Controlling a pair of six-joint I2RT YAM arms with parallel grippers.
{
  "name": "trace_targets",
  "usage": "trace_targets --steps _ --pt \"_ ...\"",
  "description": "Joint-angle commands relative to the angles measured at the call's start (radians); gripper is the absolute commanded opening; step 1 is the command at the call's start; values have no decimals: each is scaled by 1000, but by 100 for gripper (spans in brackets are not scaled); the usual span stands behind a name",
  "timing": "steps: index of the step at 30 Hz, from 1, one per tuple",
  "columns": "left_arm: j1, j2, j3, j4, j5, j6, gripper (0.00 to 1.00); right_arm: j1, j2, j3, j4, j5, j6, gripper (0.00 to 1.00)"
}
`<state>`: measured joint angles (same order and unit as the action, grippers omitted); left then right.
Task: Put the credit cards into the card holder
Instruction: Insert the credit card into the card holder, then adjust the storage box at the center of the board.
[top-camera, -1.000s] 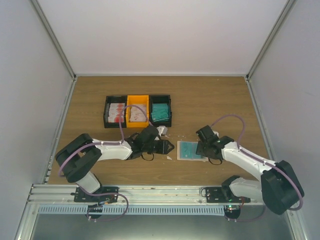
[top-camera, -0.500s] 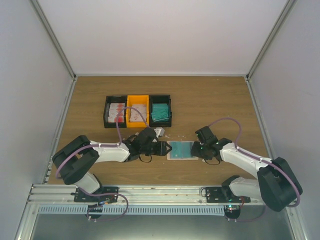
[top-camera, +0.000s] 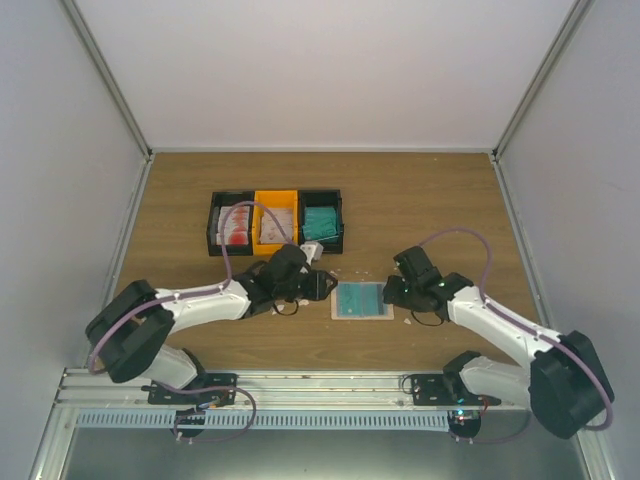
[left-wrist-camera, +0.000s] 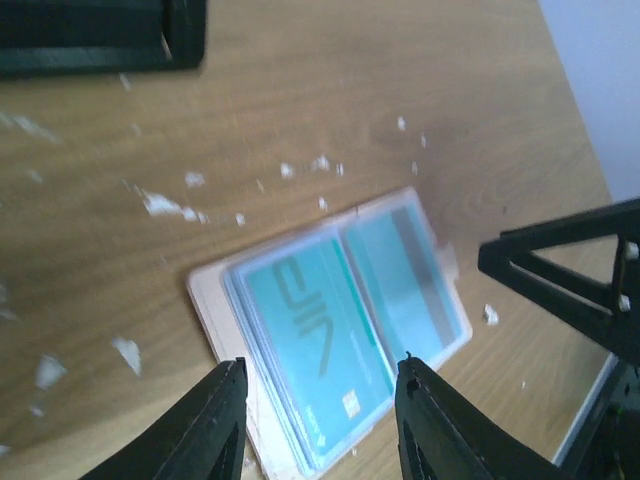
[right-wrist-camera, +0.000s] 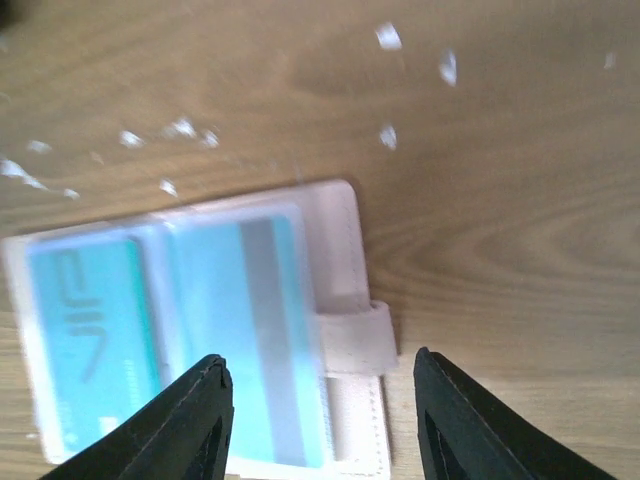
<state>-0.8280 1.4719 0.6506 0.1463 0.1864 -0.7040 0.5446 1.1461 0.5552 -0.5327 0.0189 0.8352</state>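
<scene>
Seen from above, the card holder (top-camera: 362, 317) lies open and flat on the bench (top-camera: 440, 200), with teal credit cards (top-camera: 360, 298) showing in its sleeves. The left tool (top-camera: 322, 287) sits just left of it and the right tool (top-camera: 396, 293) just right, while the joined bins (top-camera: 275, 222) stand beyond it, apart. In the left wrist view, the left tool (left-wrist-camera: 320, 365) hangs released over the holder's edge, gripping nothing; white scraps (left-wrist-camera: 160, 205) dot the wood around. In the right wrist view, the right tool (right-wrist-camera: 320, 365) is spread and empty, with the holder's tab clasp (right-wrist-camera: 355, 335) between its fingers.
</scene>
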Motion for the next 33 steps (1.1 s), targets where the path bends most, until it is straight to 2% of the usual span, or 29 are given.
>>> trace_targets --steps 1,4,7,9,11,16,22,29,33 --pt "29 -107 94 -132 -171 154 45 6 -68 67 -30 80 -30 53" --pt "72 -164 140 -249 -278 204 50 6 -83 86 14 83 -59 55" --pt "158 -210 176 -331 -334 209 77 6 -63 122 38 84 -100 56" --pt "235 -228 202 -381 -368 214 86 6 -39 151 55 83 -123 56" --pt "300 -233 241 -454 -410 187 90 6 -7 171 75 74 -143 56" --pt "487 -194 278 -554 -417 128 90 8 67 194 142 20 -168 56" --pt "679 -75 292 -540 -373 173 91 6 101 189 185 -15 -181 56" --pt "772 88 353 -547 -352 221 88 9 112 175 201 -42 -180 56" --pt "787 144 363 -526 -323 222 73 8 113 166 211 -46 -179 56"
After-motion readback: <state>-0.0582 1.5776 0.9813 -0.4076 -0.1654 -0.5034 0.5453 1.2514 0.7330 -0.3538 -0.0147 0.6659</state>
